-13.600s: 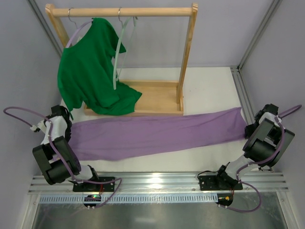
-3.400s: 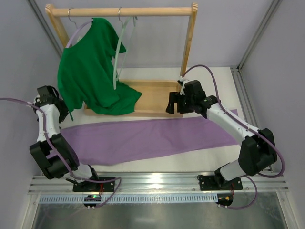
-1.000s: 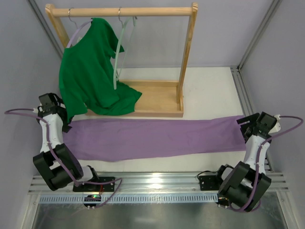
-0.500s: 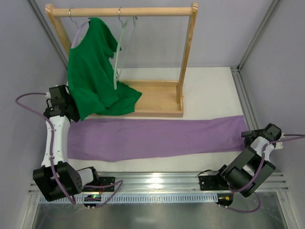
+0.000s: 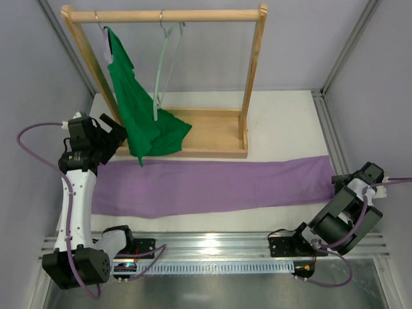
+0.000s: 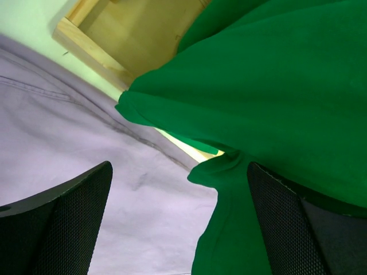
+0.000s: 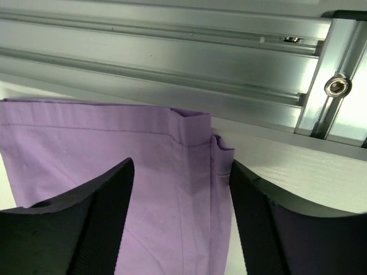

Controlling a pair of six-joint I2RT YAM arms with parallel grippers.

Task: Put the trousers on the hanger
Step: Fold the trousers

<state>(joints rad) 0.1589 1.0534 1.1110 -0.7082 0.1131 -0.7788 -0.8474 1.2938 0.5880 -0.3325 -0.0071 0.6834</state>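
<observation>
The right fingers point(image 7: 86, 229) stand parted and empty astride the hem of the trousers point(image 7: 114, 154), which lies flat between them; soft, light and floppy, the cloth looks best pinched at that doubled hem, while the left fingers point(image 6: 57, 229) gape wide, empty, before the green shirt point(image 6: 275, 86).

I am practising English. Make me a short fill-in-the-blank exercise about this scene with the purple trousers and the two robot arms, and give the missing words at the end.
1. The trousers lie flat on the ____.
2. The hanger hangs bare from the top rail of the wooden ____.
3. The left gripper is open next to a T-shirt of ____ colour.
4. The right gripper, at the trousers' hemmed end, has its jaws ____.

Missing words: table; rack; green; open.
</observation>
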